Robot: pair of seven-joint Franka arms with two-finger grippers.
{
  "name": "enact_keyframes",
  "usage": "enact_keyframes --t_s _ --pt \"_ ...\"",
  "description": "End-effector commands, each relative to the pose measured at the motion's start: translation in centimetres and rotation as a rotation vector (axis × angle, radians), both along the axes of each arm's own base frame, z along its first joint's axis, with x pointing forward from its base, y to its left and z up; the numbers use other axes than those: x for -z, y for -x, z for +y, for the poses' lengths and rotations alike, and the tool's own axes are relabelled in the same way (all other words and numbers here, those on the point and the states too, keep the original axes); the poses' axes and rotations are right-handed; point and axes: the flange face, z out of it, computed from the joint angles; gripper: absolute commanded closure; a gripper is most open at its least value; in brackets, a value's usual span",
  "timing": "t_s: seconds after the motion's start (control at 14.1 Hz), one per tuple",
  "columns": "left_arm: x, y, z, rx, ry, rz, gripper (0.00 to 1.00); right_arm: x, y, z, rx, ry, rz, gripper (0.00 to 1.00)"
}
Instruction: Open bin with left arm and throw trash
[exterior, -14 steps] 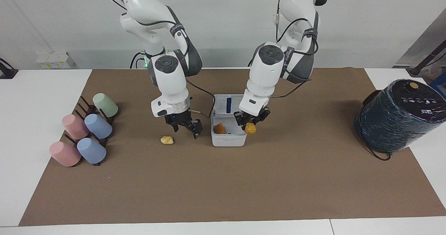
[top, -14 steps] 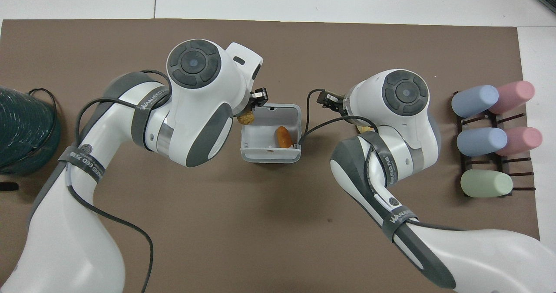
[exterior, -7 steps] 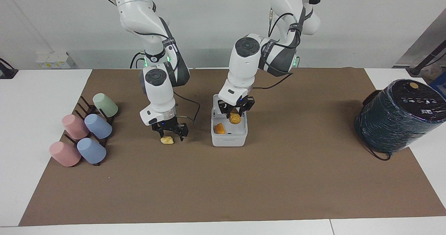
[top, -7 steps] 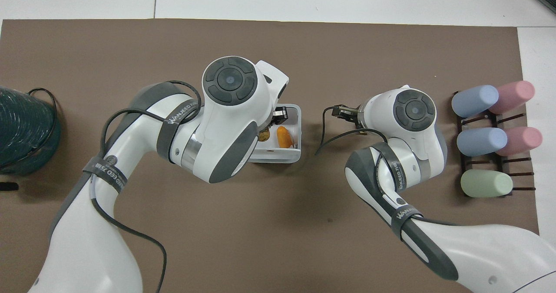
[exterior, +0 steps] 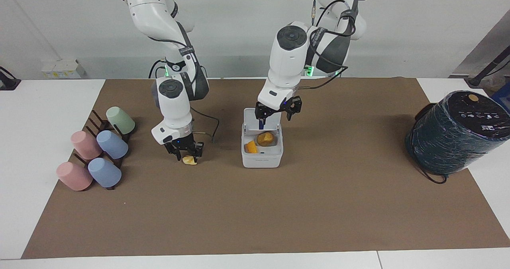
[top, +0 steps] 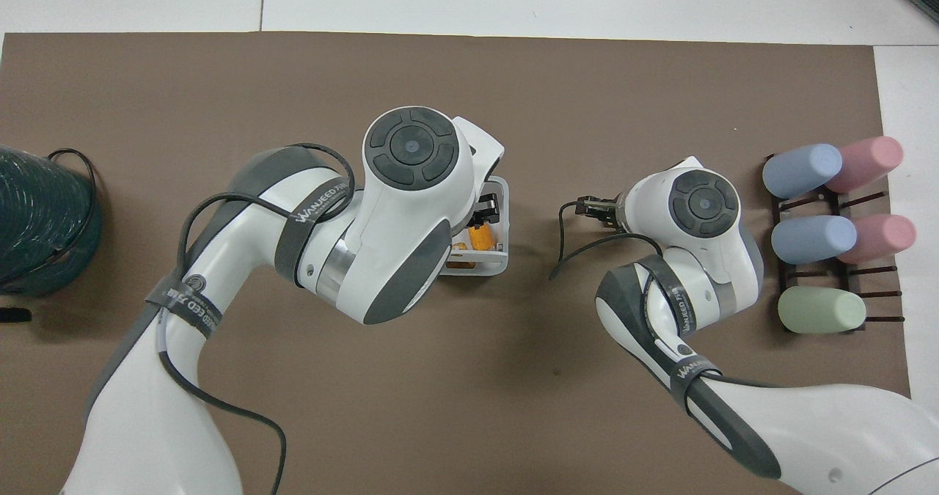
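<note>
On the brown mat, two trash pieces [exterior: 259,141] fill the bin [exterior: 261,159]; left gripper [exterior: 278,113] spread empty, right gripper [exterior: 184,152] is closing around the third piece [exterior: 189,161].

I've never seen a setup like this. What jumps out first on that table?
Mid-table, a small white bin stands open with two orange-yellow trash pieces inside, and the left gripper hangs open above it. Beside the bin, toward the right arm's end, the right gripper is down around a pale yellow lump on the brown mat. At that end, pastel cups lie on a rack.
</note>
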Motion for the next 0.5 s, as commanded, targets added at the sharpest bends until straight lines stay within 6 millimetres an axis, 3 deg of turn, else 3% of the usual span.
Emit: enact_keyframes --t_s 0.0,0.14,0.28,0.43 --pt "-2.6 -3.3 6.8 0.012 -0.014 0.001 0.09 -0.4 0.7 0.6 -0.033 0.007 -0.020 1.00" --pt "-5.4 -5.0 12.9 0.059 0.001 -0.041 0.08 -1.4 0.2 0.8 -0.033 0.004 -0.037 1.00" --pt "-6.6 -6.1 18.4 0.120 0.001 -0.058 0.08 -3.4 -0.6 1.5 -0.022 0.000 -0.059 1.00" --pt "-7.2 -6.4 23.6 0.165 -0.010 -0.037 0.08 -6.6 -1.6 3.5 0.009 -0.018 -0.081 1.00"
